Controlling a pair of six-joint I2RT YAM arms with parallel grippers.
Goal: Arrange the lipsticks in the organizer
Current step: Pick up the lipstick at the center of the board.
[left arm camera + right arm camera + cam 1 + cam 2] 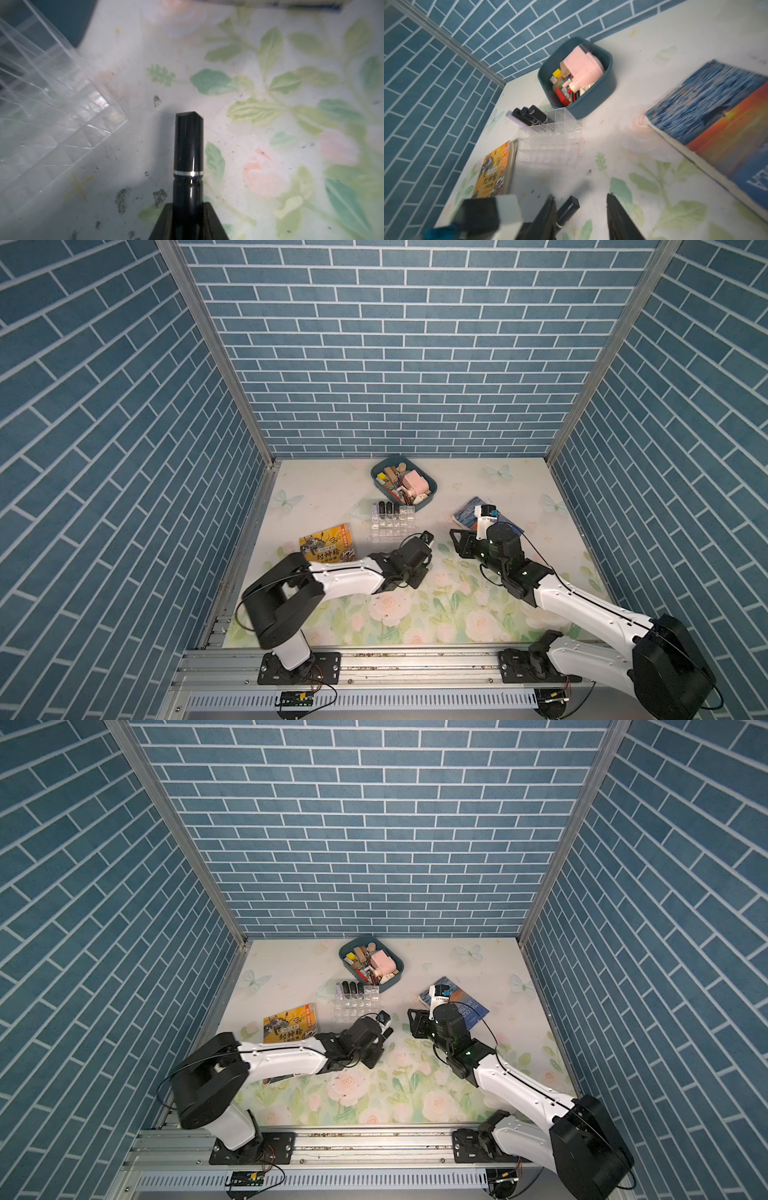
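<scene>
While left end effector point(188, 207) grips black lipstick point(188, 145), organizer point(62, 124) corner near, apart.

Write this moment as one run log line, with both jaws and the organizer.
left jaws: shut on black lipstick | right jaws: open, empty | organizer: four lipsticks in far row

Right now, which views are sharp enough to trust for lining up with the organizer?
Left wrist view: the black lipstick is crisp, with a thin glare streak, but the clear organizer is soft. Right wrist view: mostly clear, the blue book easy to make out. Both top views: evenly lit and sharp, though the wide lens splays the walls.
</scene>
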